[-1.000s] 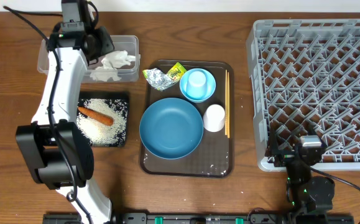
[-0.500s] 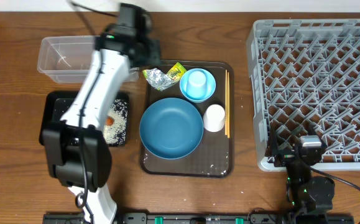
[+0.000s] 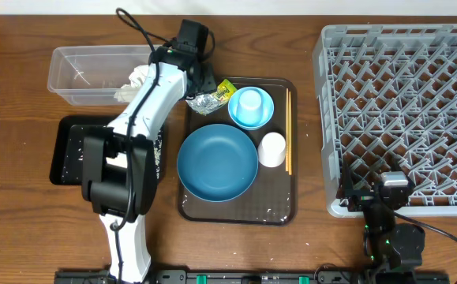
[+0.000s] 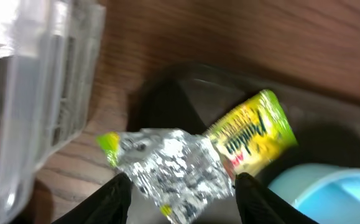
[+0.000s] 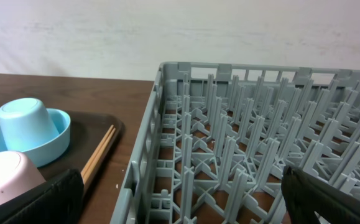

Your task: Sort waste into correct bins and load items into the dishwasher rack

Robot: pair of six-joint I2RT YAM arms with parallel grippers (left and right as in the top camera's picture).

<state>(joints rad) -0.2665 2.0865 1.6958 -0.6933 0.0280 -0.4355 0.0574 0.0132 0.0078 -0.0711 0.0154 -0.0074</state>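
The green-yellow snack wrapper [image 3: 207, 98] [image 4: 189, 163] lies crumpled at the brown tray's back left corner. My left gripper [image 3: 200, 85] [image 4: 183, 208] hangs over it, open, one finger on each side and neither touching it. White paper wads [image 3: 136, 80] sit in the clear tub [image 3: 86, 75] [image 4: 30, 93]. My arm hides most of the black tray [image 3: 64, 150], where some rice [image 3: 156, 148] shows. The dark-blue bowl [image 3: 217, 163], light-blue cup [image 3: 250, 103] [image 5: 23, 119] on its saucer [image 3: 264, 116], white cup [image 3: 272, 149] and chopsticks [image 3: 287, 130] [image 5: 97, 155] rest on the brown tray. My right gripper [image 3: 364, 194] [image 5: 186, 205] is open at the grey rack's [image 3: 406, 95] front left corner.
The brown serving tray [image 3: 279, 207] lies between the bins and the rack. The rack's near wall [image 5: 139, 174] stands below my right gripper, with bare wooden tabletop [image 3: 15, 102] to the left of the bins.
My left arm has swung right from the clear tub to the wrapper, and its jaws have widened. The right arm has not moved.
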